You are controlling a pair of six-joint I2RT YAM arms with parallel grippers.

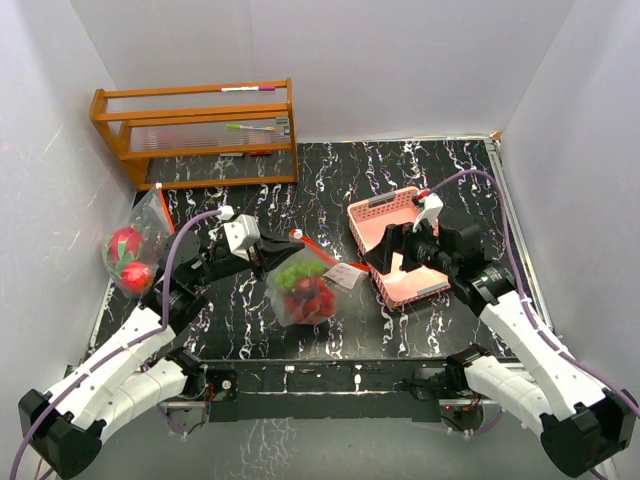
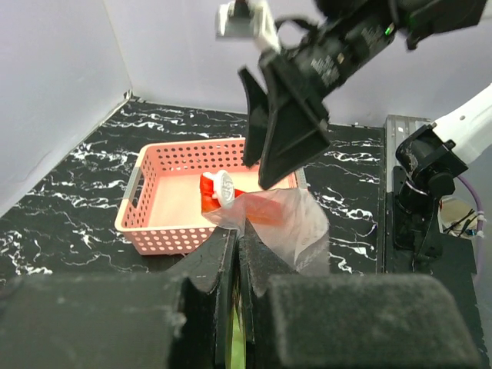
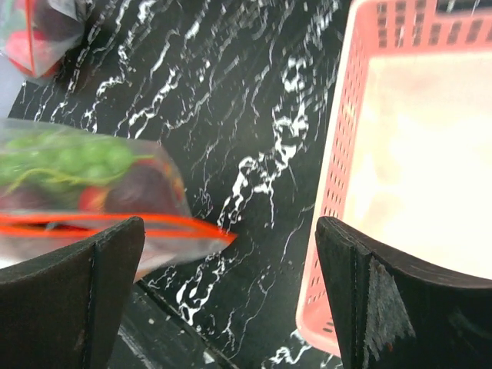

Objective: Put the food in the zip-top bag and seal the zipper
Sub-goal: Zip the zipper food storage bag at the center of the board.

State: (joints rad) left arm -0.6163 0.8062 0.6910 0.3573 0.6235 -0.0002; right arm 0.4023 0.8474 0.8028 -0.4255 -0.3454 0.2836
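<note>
A clear zip-top bag with a red zipper strip (image 1: 303, 292) hangs in the air above the black white-veined table (image 1: 230, 200), holding green grapes (image 1: 293, 272) and red round fruits (image 1: 314, 301). The left gripper (image 1: 292, 243) is pressed together, apparently pinching the bag's zipper edge. The right gripper (image 1: 383, 258) stands spread wide and empty at the left wall of the pink mesh basket (image 1: 385, 205). A second clear bag (image 1: 150, 215), holding a pink-red dragon fruit (image 1: 124, 243), lies at the table's left edge.
</note>
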